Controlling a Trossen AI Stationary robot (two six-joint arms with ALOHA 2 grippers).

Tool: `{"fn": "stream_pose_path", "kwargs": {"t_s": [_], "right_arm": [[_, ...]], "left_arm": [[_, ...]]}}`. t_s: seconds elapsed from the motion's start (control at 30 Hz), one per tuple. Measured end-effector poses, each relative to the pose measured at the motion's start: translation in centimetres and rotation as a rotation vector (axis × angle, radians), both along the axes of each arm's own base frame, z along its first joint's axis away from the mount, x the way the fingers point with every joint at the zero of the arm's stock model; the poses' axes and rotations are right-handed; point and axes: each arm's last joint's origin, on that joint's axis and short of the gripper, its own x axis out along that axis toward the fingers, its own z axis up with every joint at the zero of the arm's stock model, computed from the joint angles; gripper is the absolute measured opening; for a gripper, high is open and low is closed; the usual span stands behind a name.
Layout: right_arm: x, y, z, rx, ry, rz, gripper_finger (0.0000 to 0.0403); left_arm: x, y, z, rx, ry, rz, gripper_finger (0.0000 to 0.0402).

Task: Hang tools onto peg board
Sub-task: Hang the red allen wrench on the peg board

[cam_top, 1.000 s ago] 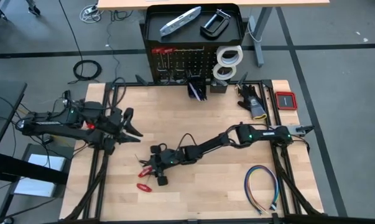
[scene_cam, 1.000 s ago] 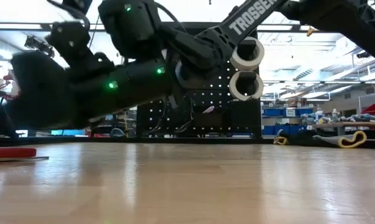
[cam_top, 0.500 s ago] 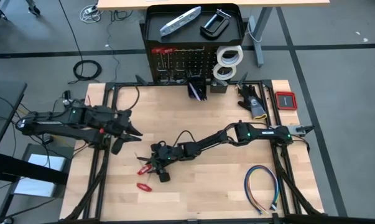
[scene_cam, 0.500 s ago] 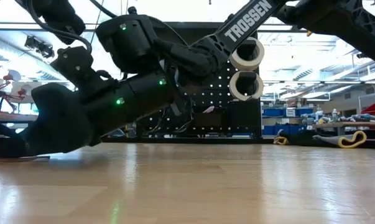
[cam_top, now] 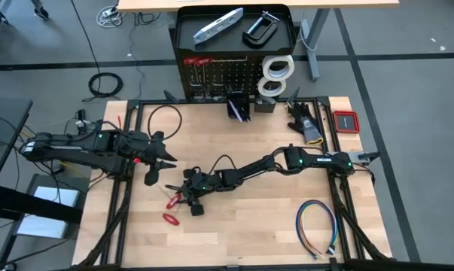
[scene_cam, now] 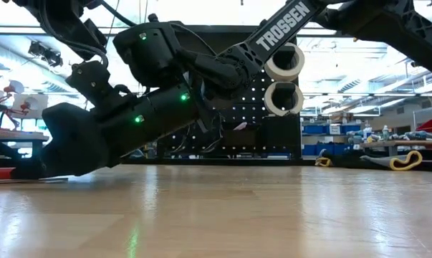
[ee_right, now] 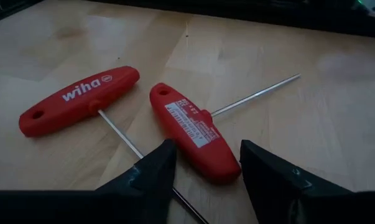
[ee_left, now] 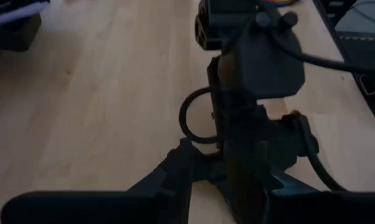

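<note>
Honestly the risk is a sloppy grab: the right gripper (ee_right: 203,168) sits low on the table with jaws open around one red T-handle key (ee_right: 194,132), and the second key (ee_right: 81,99) lies just beside it with its thin steel shaft underneath, so closing could snag both or skate off the smooth plastic; left gripper (cam_top: 160,156) hovers nearby, its jaws part open. Meanwhile the perforated black peg board (cam_top: 227,75) stands well apart at the back edge; tape rolls (cam_top: 275,74) already hang there.

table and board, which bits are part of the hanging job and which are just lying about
Job:
- two red T-handle keys on the table, right pincer open over one
- peg board
- tape rolls, already hung
- silver bar tool
- C-clamp

Lying about:
- multicoloured wire loop
- red case
</note>
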Motion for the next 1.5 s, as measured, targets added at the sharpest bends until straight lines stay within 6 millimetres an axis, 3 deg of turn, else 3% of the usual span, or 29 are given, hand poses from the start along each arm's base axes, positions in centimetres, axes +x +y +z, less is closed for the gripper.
{"fn": "stream_pose_path", "kwargs": {"t_s": [0.43,0.63,1.13,1.23,1.5], "right_arm": [[0.6,-2.6,0.6,0.072,-0.015,0.127,0.019],[1.1,-2.5,1.7,0.037,-0.041,0.182,0.019],[1.5,-2.3,1.1,0.073,-0.045,0.19,0.0187],[2.0,-2.3,-0.3,0.086,-0.027,0.187,0.0186],[2.8,-2.6,-0.6,0.085,-0.027,0.147,0.0179]], "left_arm": [[-0.5,0.0,-0.7,-0.039,0.099,0.007,0.0097],[-0.5,0.0,-0.7,-0.036,0.098,0.005,0.0097],[0.4,-0.1,0.3,-0.018,-0.043,-0.017,0.0097],[0.1,-0.2,0.0,-0.06,0.007,-0.026,0.0097],[-1.6,-0.4,-1.7,-0.245,0.281,0.053,0.0097]]}}
